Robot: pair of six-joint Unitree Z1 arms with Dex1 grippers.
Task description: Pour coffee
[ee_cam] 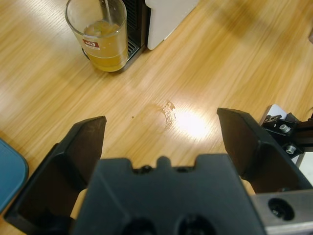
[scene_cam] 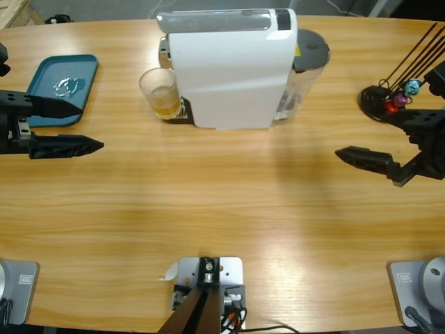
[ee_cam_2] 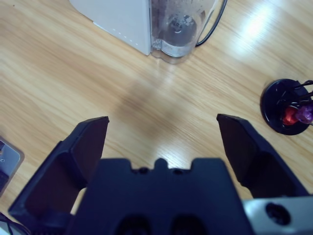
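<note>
The left gripper [ee_cam: 161, 142] and right gripper [ee_cam_2: 161, 142] hover over bare table [scene_cam: 229, 202], fingers apart and empty. The step in hand appears to be the approach; next, the left gripper likely must reach and close around the glass tumbler [scene_cam: 160, 92]. The coffee [ee_cam: 103, 58] sits in that tumbler on the coffee machine's [scene_cam: 233, 66] drip tray, well apart from both grippers.
</note>
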